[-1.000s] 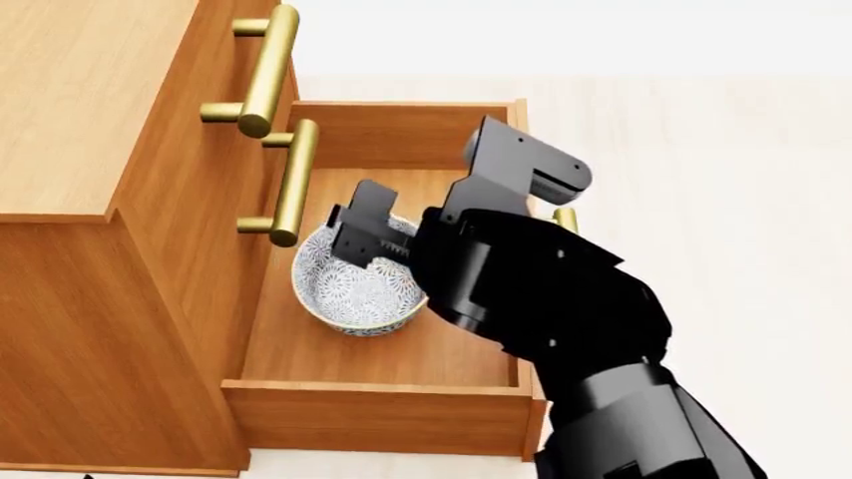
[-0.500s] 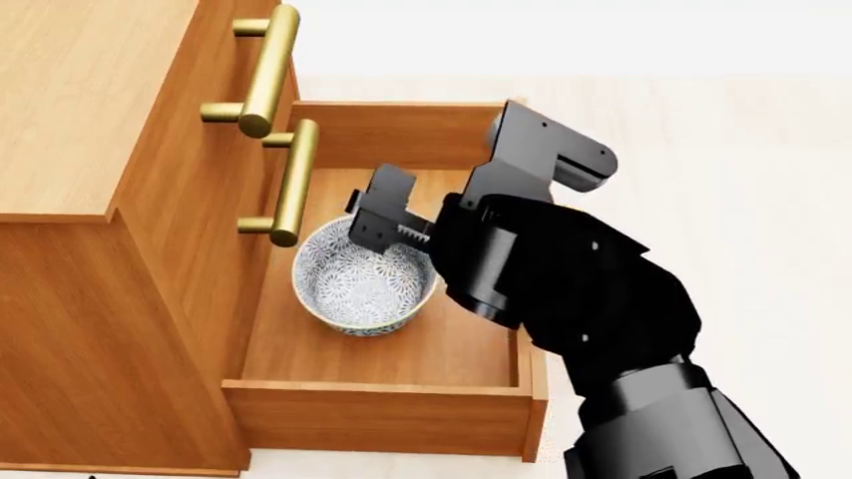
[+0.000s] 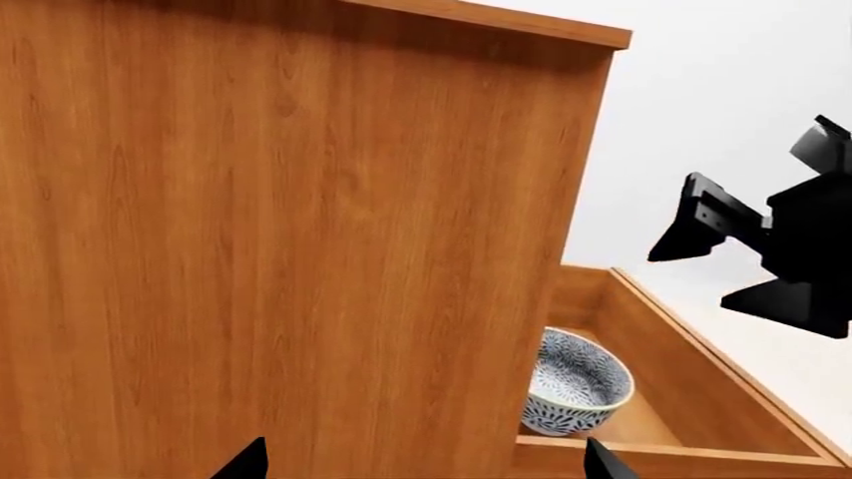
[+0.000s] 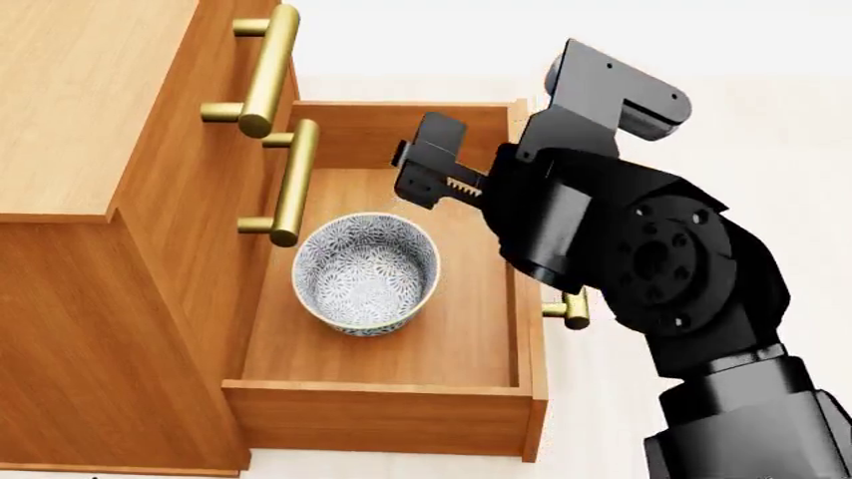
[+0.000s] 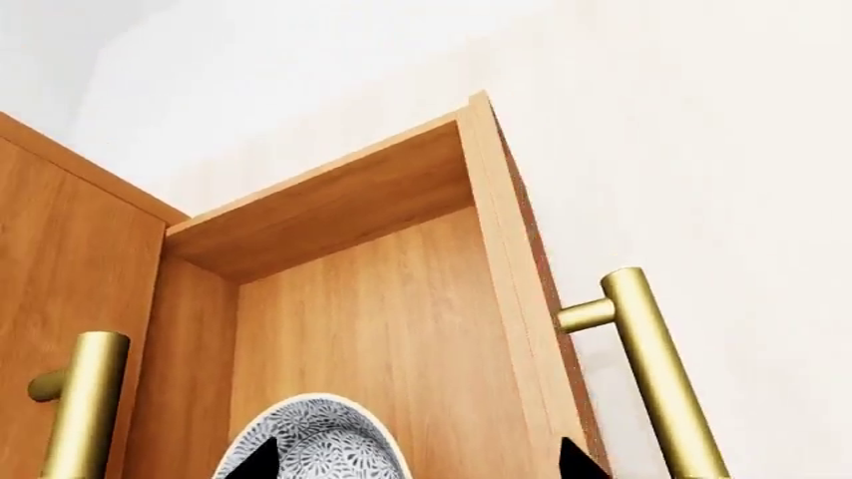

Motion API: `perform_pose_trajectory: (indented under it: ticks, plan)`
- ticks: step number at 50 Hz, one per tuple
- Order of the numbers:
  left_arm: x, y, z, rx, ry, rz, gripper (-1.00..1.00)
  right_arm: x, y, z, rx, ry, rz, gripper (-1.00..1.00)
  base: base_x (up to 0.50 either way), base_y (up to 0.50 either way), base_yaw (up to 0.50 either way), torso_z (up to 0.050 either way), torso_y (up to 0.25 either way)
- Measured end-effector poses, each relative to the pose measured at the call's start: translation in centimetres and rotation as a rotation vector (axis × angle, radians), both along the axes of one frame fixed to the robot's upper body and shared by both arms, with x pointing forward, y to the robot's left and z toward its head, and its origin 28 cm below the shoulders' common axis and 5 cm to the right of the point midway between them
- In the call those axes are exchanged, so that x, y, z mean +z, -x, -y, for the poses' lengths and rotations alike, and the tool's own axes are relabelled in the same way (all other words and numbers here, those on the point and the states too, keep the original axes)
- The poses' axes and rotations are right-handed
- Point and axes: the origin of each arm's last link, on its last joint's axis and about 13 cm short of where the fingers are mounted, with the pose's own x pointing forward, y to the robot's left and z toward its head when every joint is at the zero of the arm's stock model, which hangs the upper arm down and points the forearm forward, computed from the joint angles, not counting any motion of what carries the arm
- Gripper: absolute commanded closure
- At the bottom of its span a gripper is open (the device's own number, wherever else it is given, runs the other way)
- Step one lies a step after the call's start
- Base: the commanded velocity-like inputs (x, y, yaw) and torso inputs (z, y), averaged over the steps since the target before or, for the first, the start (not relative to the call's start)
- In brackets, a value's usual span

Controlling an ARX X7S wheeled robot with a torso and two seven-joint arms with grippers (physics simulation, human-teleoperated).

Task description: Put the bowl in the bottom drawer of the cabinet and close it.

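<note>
white, blue-flowered bowl (image 4: 365, 272) sits upright in the open bottom drawer (image 4: 399, 399) of the cabinet (image 4: 94, 249); my right gripper (image 4: 460, 165) hangs above it, fingers spread wide, holding nothing.

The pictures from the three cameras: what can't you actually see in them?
- Left hand: left wrist view, cut off by the picture's edge; only two dark tips show.
- White blue-patterned bowl: same view, partly behind the orange-brown wooden cabinet.
- Bottom drawer's brass bar handle: head view, mostly behind the right arm.
</note>
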Motion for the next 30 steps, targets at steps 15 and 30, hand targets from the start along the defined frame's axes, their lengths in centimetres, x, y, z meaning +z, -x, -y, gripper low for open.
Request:
perform_pose_trajectory:
  ticks: [15, 30]
  plan:
    - [0.0, 0.0, 0.0, -0.002, -0.001, 0.001, -1.0, 1.6, 1.6, 2.0, -0.024, 0.035, 0.042, -1.0, 0.0, 0.0, 0.0, 0.0, 0.0]
    - [0.0, 0.0, 0.0, -0.004, -0.003, 0.001, -1.0, 0.3, 3.7, 3.9, -0.053, 0.126, 0.117, -1.0, 0.0, 0.0, 0.0, 0.0, 0.0]
